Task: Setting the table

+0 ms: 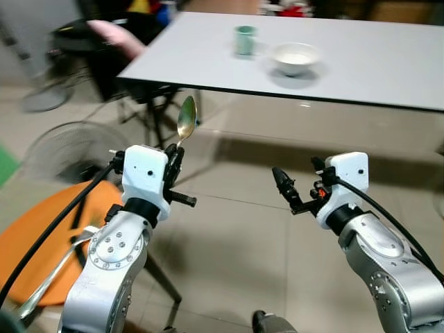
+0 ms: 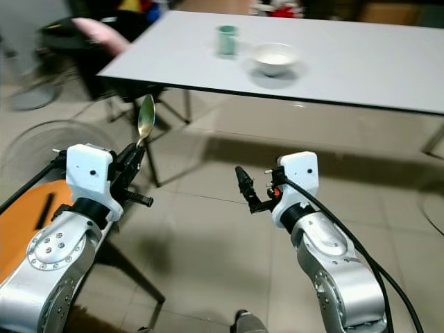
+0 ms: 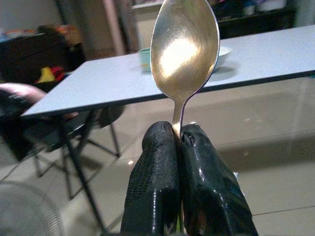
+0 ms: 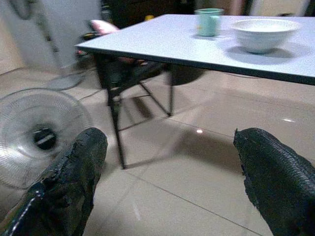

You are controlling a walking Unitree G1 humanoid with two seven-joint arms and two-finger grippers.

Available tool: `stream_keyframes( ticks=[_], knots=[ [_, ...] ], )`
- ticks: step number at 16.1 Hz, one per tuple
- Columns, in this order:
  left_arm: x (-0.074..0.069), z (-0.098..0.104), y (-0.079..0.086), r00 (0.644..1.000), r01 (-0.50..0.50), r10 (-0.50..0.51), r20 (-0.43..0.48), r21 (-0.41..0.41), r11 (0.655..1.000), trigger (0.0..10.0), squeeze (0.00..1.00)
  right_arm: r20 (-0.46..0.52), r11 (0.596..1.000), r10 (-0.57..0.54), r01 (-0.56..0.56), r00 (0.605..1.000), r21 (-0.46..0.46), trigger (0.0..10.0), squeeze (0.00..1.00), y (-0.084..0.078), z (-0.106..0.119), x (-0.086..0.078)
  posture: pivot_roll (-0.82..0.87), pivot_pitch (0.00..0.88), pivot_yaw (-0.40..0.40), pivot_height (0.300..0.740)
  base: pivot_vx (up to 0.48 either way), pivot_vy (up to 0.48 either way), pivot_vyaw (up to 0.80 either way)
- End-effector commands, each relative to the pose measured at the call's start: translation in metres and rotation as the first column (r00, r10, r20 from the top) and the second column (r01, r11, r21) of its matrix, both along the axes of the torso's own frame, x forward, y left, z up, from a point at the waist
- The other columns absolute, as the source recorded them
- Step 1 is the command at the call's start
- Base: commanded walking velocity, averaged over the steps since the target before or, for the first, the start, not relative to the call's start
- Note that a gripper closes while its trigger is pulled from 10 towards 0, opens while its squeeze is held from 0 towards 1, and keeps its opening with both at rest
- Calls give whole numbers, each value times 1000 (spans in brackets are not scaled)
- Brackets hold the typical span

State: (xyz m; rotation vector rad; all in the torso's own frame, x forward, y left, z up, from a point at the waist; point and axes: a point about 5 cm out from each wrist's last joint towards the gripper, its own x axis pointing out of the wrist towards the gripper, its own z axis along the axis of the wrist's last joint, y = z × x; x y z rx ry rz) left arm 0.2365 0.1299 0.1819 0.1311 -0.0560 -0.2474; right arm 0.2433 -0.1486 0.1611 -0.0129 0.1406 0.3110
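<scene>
Holding tight, the left gripper (image 1: 175, 161) has its two black fingers (image 3: 152, 191) pressed together on the thin neck of a spoon (image 1: 186, 120). The spoon stands almost straight up, with its shiny bowl at the top. It is likely held this way so it does not slip out or bump anything while the robot carries it.

Beside it, the right gripper (image 2: 244, 186) holds nothing. Its two fingers (image 4: 74, 182) are spread wide apart, with only floor and table between them. It is probably kept ready in case it is needed.

Both arms are held up in front of the robot, over a shiny tiled floor (image 1: 243, 229). Down by the left arm is an orange chair (image 1: 41, 236). A round fan (image 1: 66, 149) sits on the floor a bit farther off on the left.

Farther ahead is the white table (image 1: 361, 55). The robot is not at it yet, and there is open floor between the grippers and the table's near edge. On the table sits a white bowl (image 1: 295, 57), and a green cup (image 1: 244, 39) stands just beside it, on its left and a little farther back. They are near each other like one place to eat. The spoon probably belongs next to the bowl, so the robot seems to be on the carrying step.

Past the table's left corner there is a dark chair with something pink (image 1: 114, 36) on it.
</scene>
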Motion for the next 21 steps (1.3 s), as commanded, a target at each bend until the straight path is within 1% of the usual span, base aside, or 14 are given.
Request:
stream_keyframes(
  ticks=[1, 8, 12, 16, 21],
  knots=[
    [-1, 1, 1, 1000, -13, 13, 17, 7, 1000, 10000, 0, 6, 999, -32, 32, 999, -3, 10000, 0, -4, 0, -1, -96, 11, 87, 740, 285, 0, 0],
    [0, 0, 3, 1000, -18, 18, 24, 9, 1000, 10000, 0, 5, 999, -47, 47, 999, -6, 10000, 0, -4, -1, -1, -96, 12, 87, 740, 298, 0, 0],
    [2, 0, 1, 1000, -3, 3, 25, 1, 1000, 10000, 0, -2, 997, -75, 75, 997, -2, 10000, 0, -7, -1, -2, -100, 17, 92, 740, 351, 0, 0],
    [2, -2, 1, 1000, -14, 14, 18, -8, 1000, 10000, 0, 4, 998, -70, 70, 998, -6, 10000, 0, -7, 0, 0, -101, 22, 89, 740, 382, 0, -738],
    [5, -2, 4, 999, -33, 33, 17, -9, 999, 10000, 0, 16, 999, -23, 24, 1000, -24, 10000, 0, -4, 4, 8, -92, 25, 78, 740, 382, 0, 0]
  ],
)
